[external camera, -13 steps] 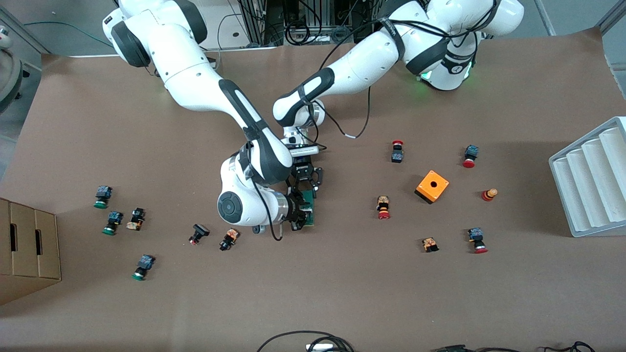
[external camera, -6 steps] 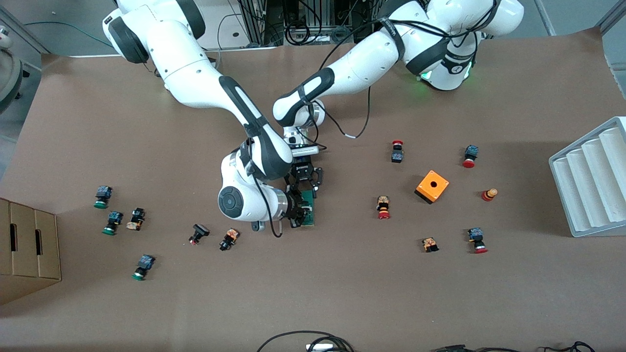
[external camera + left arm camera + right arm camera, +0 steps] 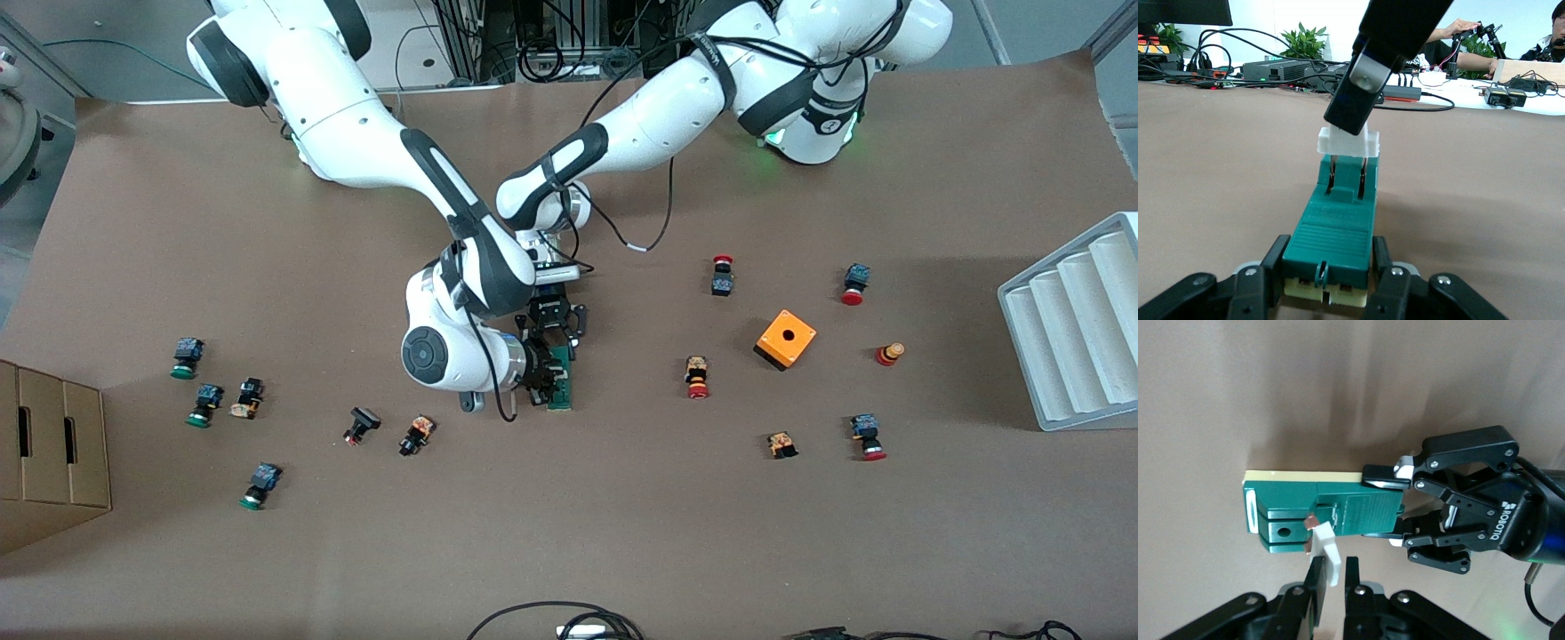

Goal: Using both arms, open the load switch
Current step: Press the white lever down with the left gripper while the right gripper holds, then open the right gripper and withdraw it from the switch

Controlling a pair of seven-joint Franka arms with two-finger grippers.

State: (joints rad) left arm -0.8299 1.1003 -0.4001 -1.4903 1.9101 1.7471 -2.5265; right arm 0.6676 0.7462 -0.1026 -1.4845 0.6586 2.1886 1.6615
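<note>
Nearby, push buttons [image 3: 416,435] dot the table [image 3: 622,533] — none touching the load switch [image 3: 560,382].

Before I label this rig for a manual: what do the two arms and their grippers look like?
Both arms are glossy white with black joint bands. The left arm carries a loose black cable and its base glows green. The right arm ends in a round dark-grey cap. The left gripper is black, linkage-fingered, marked ROBOTIQ, with pale pads. The right gripper is black too.

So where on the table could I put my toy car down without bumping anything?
Best spot: the bare brown table nearest the front camera, below all the buttons. Another bare patch lies between the load switch and the orange box. The middle is crowded, with the left hand and right hand gripping the switch.
</note>
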